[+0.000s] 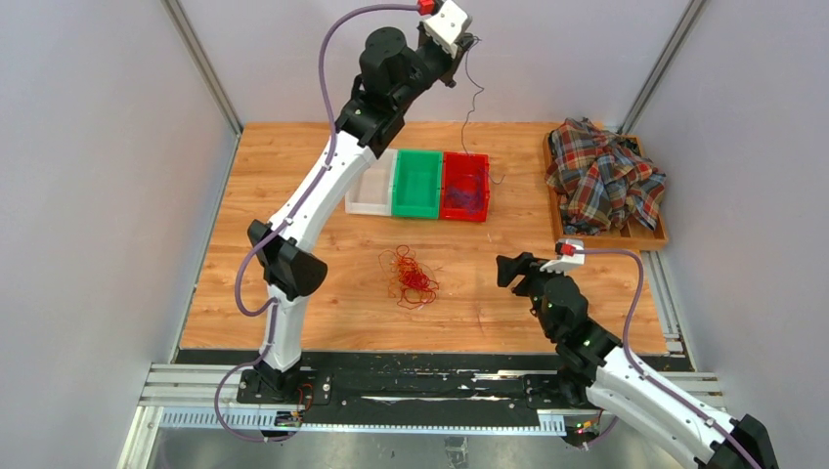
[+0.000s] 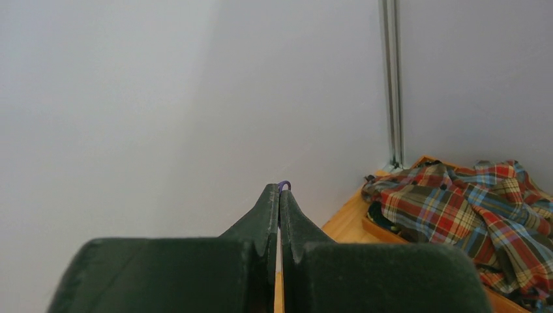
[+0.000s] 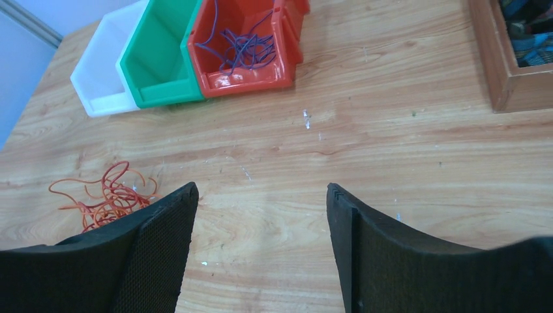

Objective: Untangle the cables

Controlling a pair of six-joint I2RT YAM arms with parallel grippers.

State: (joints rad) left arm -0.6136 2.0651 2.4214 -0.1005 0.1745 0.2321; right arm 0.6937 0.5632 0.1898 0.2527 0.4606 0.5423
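Left gripper (image 1: 470, 43) pinched shut on purple cable (image 1: 467, 107) hanging straight down below it into red bin (image 1: 481, 207), right gripper (image 3: 261, 190) spread and empty, red-orange tangle (image 3: 107, 195) close to its left, nearer this arm.

top external: high behind the near edge of the table (image 1: 323, 293), looking down, far from the red bin (image 1: 464, 186) | left wrist: raised beyond the red bin, facing level at wall (image 2: 163, 98) and plaid shirt (image 2: 469, 208) | right wrist: low, this side of the red bin, tilted down, close | shared: top+right wrist, red bin and cables (image 1: 411, 277); top+left wrist, plaid shirt
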